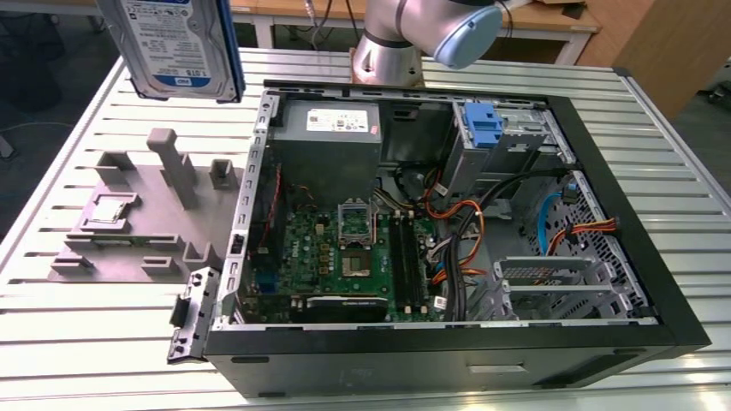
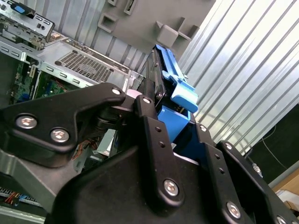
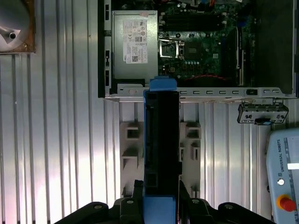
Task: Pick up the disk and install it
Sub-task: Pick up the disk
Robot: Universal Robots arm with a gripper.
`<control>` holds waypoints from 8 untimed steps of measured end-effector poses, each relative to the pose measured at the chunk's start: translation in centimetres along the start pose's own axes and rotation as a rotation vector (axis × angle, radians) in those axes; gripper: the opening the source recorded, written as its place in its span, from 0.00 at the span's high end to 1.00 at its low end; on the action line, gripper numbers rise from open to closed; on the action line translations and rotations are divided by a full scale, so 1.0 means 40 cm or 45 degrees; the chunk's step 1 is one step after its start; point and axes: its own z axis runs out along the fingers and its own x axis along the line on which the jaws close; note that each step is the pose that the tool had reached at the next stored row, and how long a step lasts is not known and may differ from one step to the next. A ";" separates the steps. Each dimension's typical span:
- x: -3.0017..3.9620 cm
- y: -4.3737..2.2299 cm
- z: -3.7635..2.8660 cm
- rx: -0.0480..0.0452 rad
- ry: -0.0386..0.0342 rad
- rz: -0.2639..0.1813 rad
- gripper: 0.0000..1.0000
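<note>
Exterior view: the disk (image 1: 177, 47) hangs high at the far end of the exterior view's left, well outside the open computer case (image 1: 639, 257). Pick-up looks done, install not yet. In the second wrist view the gripper (image 2: 173, 114) is clamped tight across its edges. Seating it likely calls for lining it up square inside the case. Count: one disk, one gripper, one case, one grey fixture (image 1: 137, 214).

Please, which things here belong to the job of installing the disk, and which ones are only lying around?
Belongs to the job:
- disk, held in the air, clamped between the jaws of the gripper
- open computer case

Only lying about:
- grey moulded holder on the slatted table
- teach pendant beside the case
</note>
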 end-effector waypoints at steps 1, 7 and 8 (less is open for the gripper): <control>0.000 0.002 0.000 0.000 0.0000 0.000 0.63; 0.001 0.031 0.000 0.002 0.0000 0.000 0.63; 0.001 0.036 0.000 0.002 -0.0001 0.000 0.63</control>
